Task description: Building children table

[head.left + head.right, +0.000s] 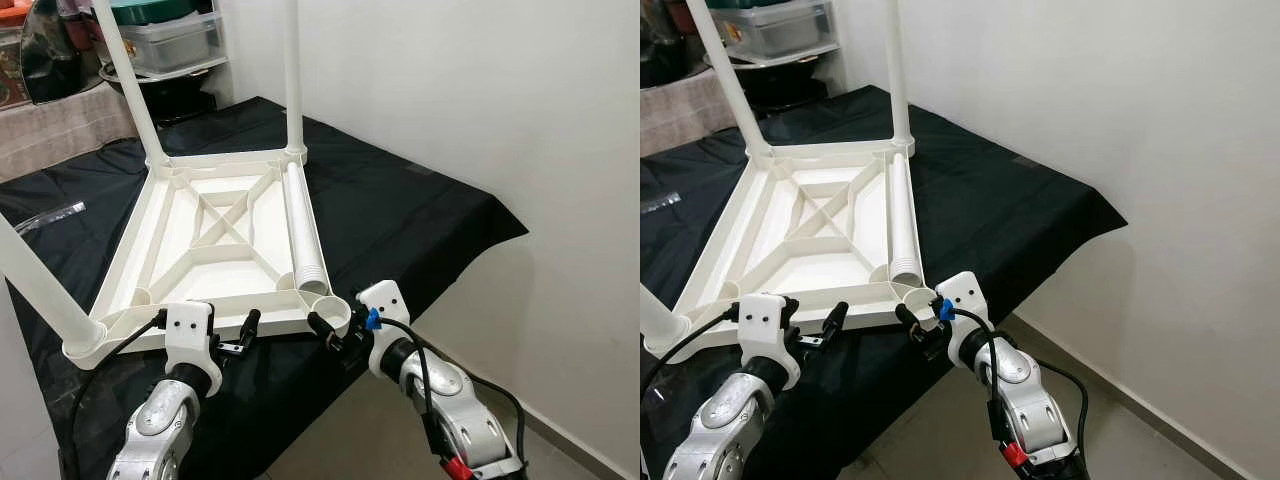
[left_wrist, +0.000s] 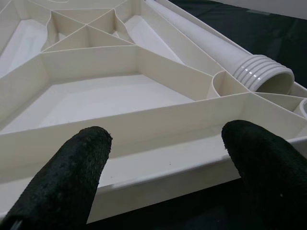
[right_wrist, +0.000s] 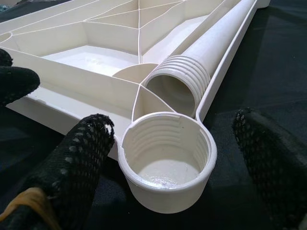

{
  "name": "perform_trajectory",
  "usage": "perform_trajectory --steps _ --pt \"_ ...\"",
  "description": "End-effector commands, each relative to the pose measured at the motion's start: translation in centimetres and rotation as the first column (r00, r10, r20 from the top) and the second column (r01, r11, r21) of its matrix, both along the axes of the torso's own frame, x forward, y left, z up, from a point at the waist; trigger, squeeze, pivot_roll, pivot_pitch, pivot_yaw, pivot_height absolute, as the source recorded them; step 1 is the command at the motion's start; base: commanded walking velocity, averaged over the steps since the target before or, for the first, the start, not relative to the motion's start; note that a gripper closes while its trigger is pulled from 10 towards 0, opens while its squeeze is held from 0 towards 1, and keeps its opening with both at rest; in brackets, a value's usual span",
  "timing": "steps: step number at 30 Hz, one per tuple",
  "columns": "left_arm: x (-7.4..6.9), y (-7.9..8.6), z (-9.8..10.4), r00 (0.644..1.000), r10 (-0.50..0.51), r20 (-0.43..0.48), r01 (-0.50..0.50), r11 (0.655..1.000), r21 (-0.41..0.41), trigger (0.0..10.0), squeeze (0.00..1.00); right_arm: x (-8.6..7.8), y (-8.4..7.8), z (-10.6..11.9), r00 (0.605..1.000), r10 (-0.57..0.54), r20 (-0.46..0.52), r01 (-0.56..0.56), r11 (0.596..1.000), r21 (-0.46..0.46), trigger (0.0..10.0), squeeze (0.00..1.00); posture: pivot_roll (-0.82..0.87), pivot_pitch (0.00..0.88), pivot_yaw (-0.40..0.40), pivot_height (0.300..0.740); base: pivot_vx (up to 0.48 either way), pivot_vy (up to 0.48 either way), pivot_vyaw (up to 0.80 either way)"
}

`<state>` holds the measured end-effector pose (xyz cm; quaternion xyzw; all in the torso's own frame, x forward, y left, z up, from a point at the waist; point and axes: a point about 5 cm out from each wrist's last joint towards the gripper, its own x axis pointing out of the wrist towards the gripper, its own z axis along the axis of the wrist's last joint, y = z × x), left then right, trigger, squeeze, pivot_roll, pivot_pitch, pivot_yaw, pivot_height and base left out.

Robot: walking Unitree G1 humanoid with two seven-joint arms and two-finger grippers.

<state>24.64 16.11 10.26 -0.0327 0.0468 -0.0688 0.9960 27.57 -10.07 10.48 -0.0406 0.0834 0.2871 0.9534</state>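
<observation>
the white tabletop (image 1: 215, 235) lies upside down on the black cloth (image 1: 400, 215), likely so legs can screw in; three stand fitted, and the loose leg (image 1: 300, 225) rests inside beside the empty corner socket (image 3: 165, 160). the right gripper (image 1: 338, 338) spreads released around that socket; the left gripper (image 1: 238, 340) gapes empty at the near rim. the wall (image 1: 480, 100) crowds the right.

A black cloth (image 1: 400, 215) is covering the low surface and hanging over its edge beside a plain white wall (image 1: 500, 90). Grey floor (image 1: 560, 450) is showing below the wall. At the far corner, 1 clear lidded storage bin (image 1: 180, 40) is sitting on a white shelf, with a dark pot-like item (image 1: 165, 95) under it. A crumpled piece of clear plastic (image 1: 50, 215) is lying on the cloth.
</observation>
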Motion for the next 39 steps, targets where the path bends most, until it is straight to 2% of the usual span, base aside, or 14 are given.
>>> perform_trajectory --steps 1,21,22,27,31,39 --pt "0.1 -0.1 0.0 1.000 0.001 0.003 -0.001 1.000 -0.007 10.0 0.00 0.1 0.2 0.0 1.000 0.011 0.011 -0.011 1.000 -0.003 10.0 0.00 -0.11 0.000 0.000 0.740 0.000 0.000 0.00" --pt "0.1 -0.2 0.2 1.000 0.008 0.014 -0.008 1.000 -0.006 10.0 0.00 0.3 -0.2 0.3 1.000 0.006 0.011 -0.007 1.000 0.005 10.0 0.00 -0.10 0.000 -0.013 0.740 0.000 0.000 0.00" --pt "0.4 -0.2 0.5 1.000 0.008 0.026 -0.008 1.000 0.018 10.0 0.00 0.7 -0.4 0.8 1.000 -0.009 0.019 0.008 0.999 0.033 10.0 0.00 -0.09 0.000 -0.015 0.740 0.000 0.000 0.00" --pt "0.8 -0.3 1.3 0.999 -0.009 0.053 0.006 0.999 0.053 10.0 0.00 1.4 -0.9 1.7 0.999 -0.028 0.047 0.025 0.998 0.054 10.0 0.00 -0.08 0.000 -0.022 0.740 0.000 0.000 0.00" --pt "1.4 -0.2 3.6 0.990 -0.028 0.136 0.019 0.998 0.063 10.0 0.00 2.6 -1.2 3.7 0.994 -0.028 0.104 0.019 0.997 0.080 10.0 0.00 -0.07 0.000 -0.031 0.740 0.000 0.000 0.00" --pt "1.5 -0.4 4.5 0.986 -0.035 0.164 0.026 0.998 0.061 10.0 0.00 2.9 -1.1 4.8 0.992 -0.020 0.128 0.005 0.993 0.115 10.0 0.00 -0.07 0.000 -0.033 0.740 0.093 0.000 0.00"
